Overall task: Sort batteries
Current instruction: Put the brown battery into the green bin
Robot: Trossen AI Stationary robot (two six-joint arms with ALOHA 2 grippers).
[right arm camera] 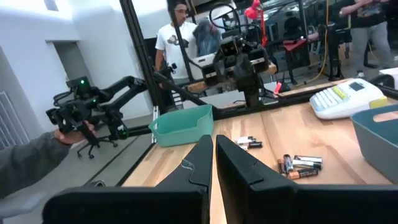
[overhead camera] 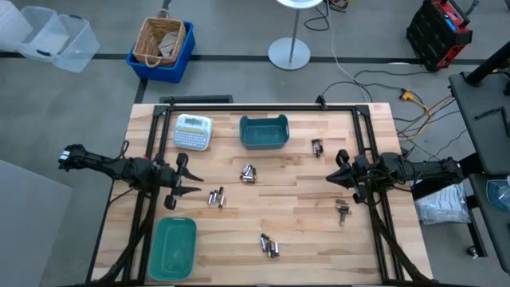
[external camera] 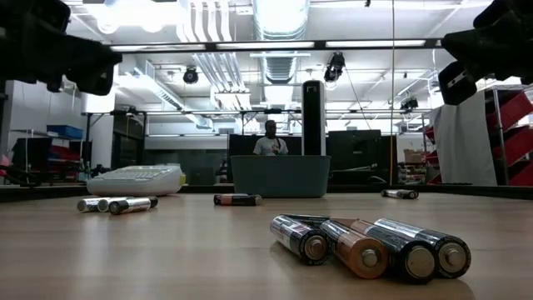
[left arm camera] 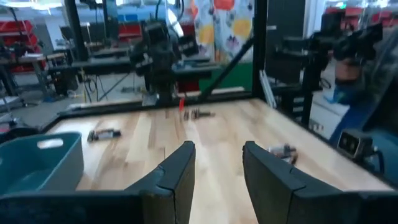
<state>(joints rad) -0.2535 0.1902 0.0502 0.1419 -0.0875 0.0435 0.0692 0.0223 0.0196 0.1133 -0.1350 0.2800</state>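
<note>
Batteries lie flat on the wooden table in small clusters: mid-table [overhead camera: 249,172], left of centre [overhead camera: 216,197], near the front edge [overhead camera: 269,245] [external camera: 366,246], far right [overhead camera: 317,147] and near right [overhead camera: 343,207]. A dark teal bin [overhead camera: 263,131] stands at the far middle. A lighter teal bin [overhead camera: 174,247] stands at the near left. My left gripper [overhead camera: 190,177] [left arm camera: 217,168] hovers open at the left, with nothing between its fingers. At the right side my right gripper [overhead camera: 335,169] [right arm camera: 213,155] hovers, its fingers nearly together and empty.
A white label-maker [overhead camera: 193,131] lies left of the dark teal bin. A black frame [overhead camera: 263,106] runs along the table's far edge and down both sides. Bare wood lies between the battery clusters. A person [right arm camera: 177,37] stands beyond the table.
</note>
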